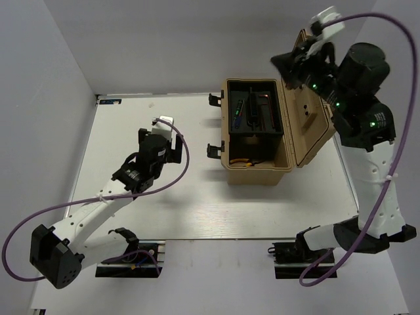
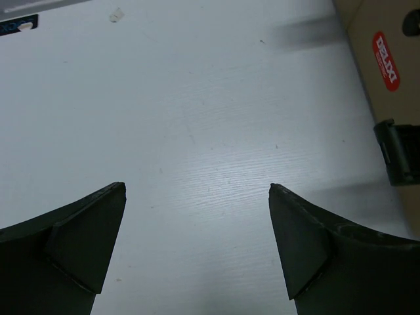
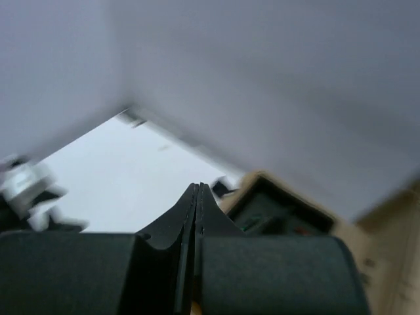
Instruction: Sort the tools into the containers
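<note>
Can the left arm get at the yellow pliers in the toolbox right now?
Probably yes. The lid is open, nothing covers the yellow pliers at the toolbox's near end, and the left tool is open over bare table beside it. It must clear the wall.

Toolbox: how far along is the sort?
Done: screwdrivers lie in the tray, pliers in the toolbox beside it; no tools show on the table. In hand: nothing seen; left jaws open, right jaws shut. Left: perhaps closing the lid.
</note>
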`<state>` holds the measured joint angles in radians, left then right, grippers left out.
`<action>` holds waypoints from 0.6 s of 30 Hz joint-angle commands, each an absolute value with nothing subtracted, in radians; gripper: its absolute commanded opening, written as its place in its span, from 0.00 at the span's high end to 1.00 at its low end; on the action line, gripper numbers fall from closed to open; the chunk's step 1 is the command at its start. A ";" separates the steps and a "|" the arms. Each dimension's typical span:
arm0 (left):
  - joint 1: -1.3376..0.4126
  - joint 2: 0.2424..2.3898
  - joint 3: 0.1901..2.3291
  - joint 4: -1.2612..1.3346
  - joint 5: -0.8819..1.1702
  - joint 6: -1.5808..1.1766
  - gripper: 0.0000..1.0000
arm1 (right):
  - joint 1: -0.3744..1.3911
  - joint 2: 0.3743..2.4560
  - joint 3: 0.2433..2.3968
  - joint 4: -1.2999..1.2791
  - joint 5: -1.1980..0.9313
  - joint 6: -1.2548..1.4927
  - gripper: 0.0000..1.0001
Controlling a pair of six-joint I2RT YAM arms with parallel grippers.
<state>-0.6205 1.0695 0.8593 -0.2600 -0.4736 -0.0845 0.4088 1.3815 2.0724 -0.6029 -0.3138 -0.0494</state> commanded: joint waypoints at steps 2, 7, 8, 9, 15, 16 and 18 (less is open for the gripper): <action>-0.617 1.020 0.841 -0.239 -0.569 -0.104 0.00 | 0.376 1.405 2.129 -0.543 0.219 -0.052 1.00; -0.617 1.029 0.841 -0.249 -0.560 -0.104 0.00 | 0.370 1.361 1.974 -0.203 0.676 -0.399 1.00; -0.617 1.029 0.841 -0.249 -0.560 -0.113 0.00 | 0.359 1.356 1.930 -0.166 0.696 -0.443 1.00; -0.617 1.029 0.841 -0.249 -0.551 -0.114 0.00 | 0.354 1.351 1.877 -0.049 0.710 -0.524 1.00; -0.617 1.029 0.841 -0.258 -0.541 -0.114 0.00 | 0.255 1.305 1.703 -0.063 0.660 -0.629 1.00; -0.617 1.020 0.841 -0.258 -0.532 -0.114 0.00 | 0.224 1.304 1.697 -0.078 0.657 -0.623 1.00; -0.617 1.020 0.841 -0.258 -0.532 -0.114 0.00 | 0.160 1.313 1.718 -0.159 0.611 -0.563 1.00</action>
